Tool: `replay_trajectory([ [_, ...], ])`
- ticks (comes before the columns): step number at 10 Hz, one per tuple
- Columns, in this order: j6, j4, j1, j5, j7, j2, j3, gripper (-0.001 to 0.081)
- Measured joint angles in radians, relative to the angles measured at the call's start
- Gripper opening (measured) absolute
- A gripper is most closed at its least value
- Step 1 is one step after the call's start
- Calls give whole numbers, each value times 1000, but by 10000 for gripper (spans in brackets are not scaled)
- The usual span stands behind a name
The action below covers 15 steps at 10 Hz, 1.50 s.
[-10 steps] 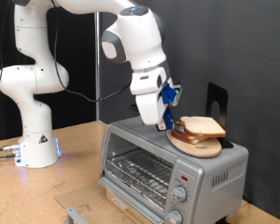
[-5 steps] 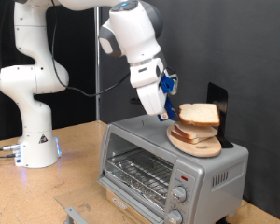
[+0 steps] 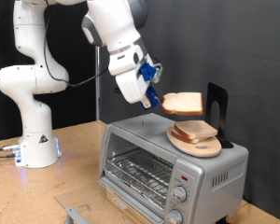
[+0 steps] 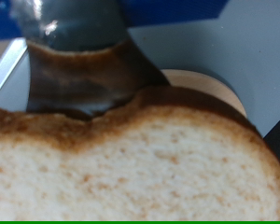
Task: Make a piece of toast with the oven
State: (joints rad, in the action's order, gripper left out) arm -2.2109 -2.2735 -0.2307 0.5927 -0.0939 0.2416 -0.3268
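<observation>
My gripper (image 3: 159,99) is shut on a slice of pale bread with a tan crust (image 3: 184,103) and holds it level in the air above the silver toaster oven (image 3: 168,168). In the wrist view the held slice (image 4: 131,163) fills the lower picture, with a dark finger (image 4: 84,75) behind it. More slices (image 3: 198,131) lie stacked on a round wooden plate (image 3: 196,147) on the oven's top, at the exterior view's right. The oven's glass door is open and its wire rack (image 3: 140,173) shows. Two knobs (image 3: 180,198) sit on its front.
The robot's white base (image 3: 33,140) stands at the exterior view's left on a wooden table (image 3: 47,201). A black stand (image 3: 217,107) rises behind the plate. The open oven door's grey handle shows at the table's front.
The gripper has lifted one slice off the stack on the plate and carried it up and towards the exterior view's left. The stack is lower now.
</observation>
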Motion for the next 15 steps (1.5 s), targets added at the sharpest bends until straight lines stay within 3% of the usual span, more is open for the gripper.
replay_trajectory([
  [2,-3,-4,0,5,-17,-4,0,483],
  [4,-26,-46,-1,36,-95,14,19,483],
  [8,-42,-160,-29,40,-213,95,107,483],
  [12,22,-232,-45,55,-371,183,233,483],
  [15,64,-269,-62,52,-396,244,281,483],
])
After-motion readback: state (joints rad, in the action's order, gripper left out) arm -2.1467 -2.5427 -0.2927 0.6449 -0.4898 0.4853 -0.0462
